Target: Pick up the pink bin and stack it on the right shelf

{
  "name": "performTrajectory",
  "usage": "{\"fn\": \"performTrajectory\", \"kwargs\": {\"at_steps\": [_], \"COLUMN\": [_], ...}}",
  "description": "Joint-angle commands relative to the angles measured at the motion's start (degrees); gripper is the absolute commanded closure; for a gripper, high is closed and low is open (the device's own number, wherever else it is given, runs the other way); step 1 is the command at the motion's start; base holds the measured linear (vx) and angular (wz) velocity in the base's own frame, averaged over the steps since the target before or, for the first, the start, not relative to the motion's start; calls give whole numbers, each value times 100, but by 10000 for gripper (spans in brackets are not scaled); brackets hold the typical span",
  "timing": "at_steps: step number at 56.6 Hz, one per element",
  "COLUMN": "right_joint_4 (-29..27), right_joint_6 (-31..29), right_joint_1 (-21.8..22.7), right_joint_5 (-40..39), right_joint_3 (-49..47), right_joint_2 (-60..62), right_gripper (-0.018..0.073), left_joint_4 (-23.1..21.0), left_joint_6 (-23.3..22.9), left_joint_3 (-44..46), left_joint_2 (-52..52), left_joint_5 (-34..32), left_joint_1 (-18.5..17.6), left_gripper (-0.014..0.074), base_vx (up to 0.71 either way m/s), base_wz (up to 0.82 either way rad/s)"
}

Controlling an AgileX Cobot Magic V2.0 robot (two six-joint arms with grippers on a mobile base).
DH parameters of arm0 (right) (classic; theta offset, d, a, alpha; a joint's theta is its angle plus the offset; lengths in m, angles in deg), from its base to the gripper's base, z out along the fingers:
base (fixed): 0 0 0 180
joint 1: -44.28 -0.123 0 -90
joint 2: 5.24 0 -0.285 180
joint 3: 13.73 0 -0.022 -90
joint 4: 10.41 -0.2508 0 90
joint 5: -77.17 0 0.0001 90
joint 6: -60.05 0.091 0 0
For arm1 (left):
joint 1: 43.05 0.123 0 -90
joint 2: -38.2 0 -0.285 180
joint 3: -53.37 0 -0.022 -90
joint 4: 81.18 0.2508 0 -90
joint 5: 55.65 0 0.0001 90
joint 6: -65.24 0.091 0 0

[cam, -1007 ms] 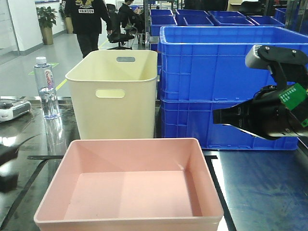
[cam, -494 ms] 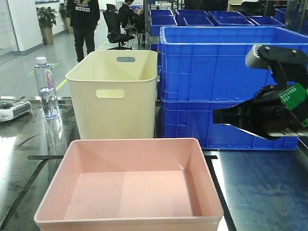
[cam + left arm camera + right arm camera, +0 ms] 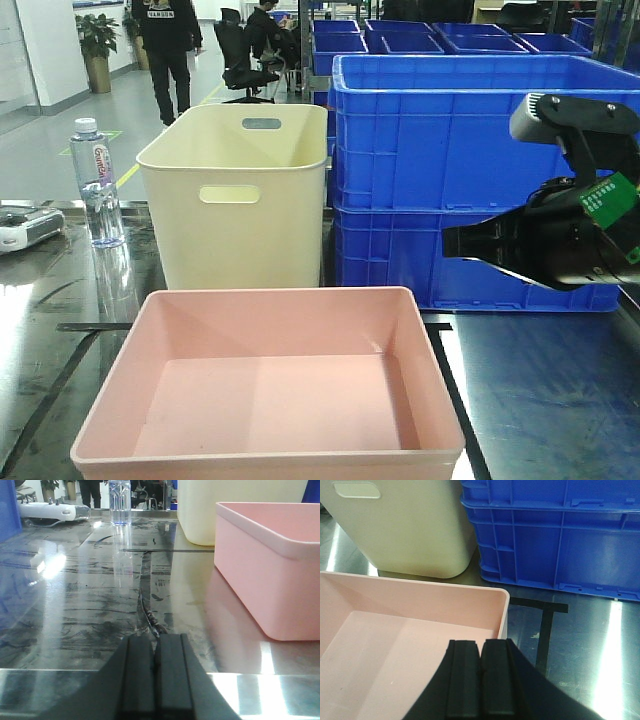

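The pink bin [image 3: 270, 385] sits empty on the glossy black surface at the front centre. It also shows in the left wrist view [image 3: 270, 555] and the right wrist view [image 3: 395, 635]. The right shelf [image 3: 550, 400] is the glossy black surface to the right of the bin. My right gripper [image 3: 447, 243] hangs above the bin's right rim, pointing left. In its wrist view the right gripper [image 3: 481, 647] is shut and empty over the bin's right part. My left gripper [image 3: 155, 642] is shut and empty, low over the surface left of the bin. It is out of the front view.
A tall cream bin [image 3: 240, 195] with handle slots stands behind the pink bin. Stacked blue crates [image 3: 470, 170] stand at the right rear. A water bottle [image 3: 97, 185] and a white device [image 3: 25, 228] sit at the left. Black tape [image 3: 545, 630] crosses the surface.
A dark blurred shape at the left edge of the front view has gone out of frame. A person in the background has walked further away. The right arm and the pink bin have not moved.
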Motion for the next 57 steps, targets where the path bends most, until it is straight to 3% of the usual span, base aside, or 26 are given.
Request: {"fn": "performTrajectory", "kwargs": {"at_steps": [1, 15, 21, 26, 35, 43, 57], "right_joint_4": [30, 128, 536, 713, 537, 914, 892], "right_joint_6": [-70, -70, -366, -358, -353, -353, -353], "right_joint_1": [39, 39, 45, 322, 1381, 2021, 2086], "right_joint_5": [-409, -421, -647, -1353, -2751, -3304, -3302], "right_joint_3": [-189, -123, 401, 1485, 3914, 5622, 7732], "right_joint_2": [164, 264, 870, 1667, 3528, 5169, 7437], "right_gripper": [572, 572, 571, 571, 571, 571, 571], "left_joint_4": [-15, -15, -15, -15, -15, -15, -15], "left_joint_6": [-44, -44, -44, -44, -44, -44, -44], "left_joint_3": [-40, -40, -40, -40, -40, -40, -40], "left_joint_2": [82, 82, 82, 82, 82, 82, 82], "left_joint_5": [-449, -449, -449, -449, -449, -449, -449], "left_joint_1": [4, 4, 4, 4, 4, 4, 4], "left_gripper": [601, 601, 601, 601, 601, 601, 601], "base_vx": [0, 0, 0, 0, 0, 0, 0], "base_wz": [0, 0, 0, 0, 0, 0, 0]}}
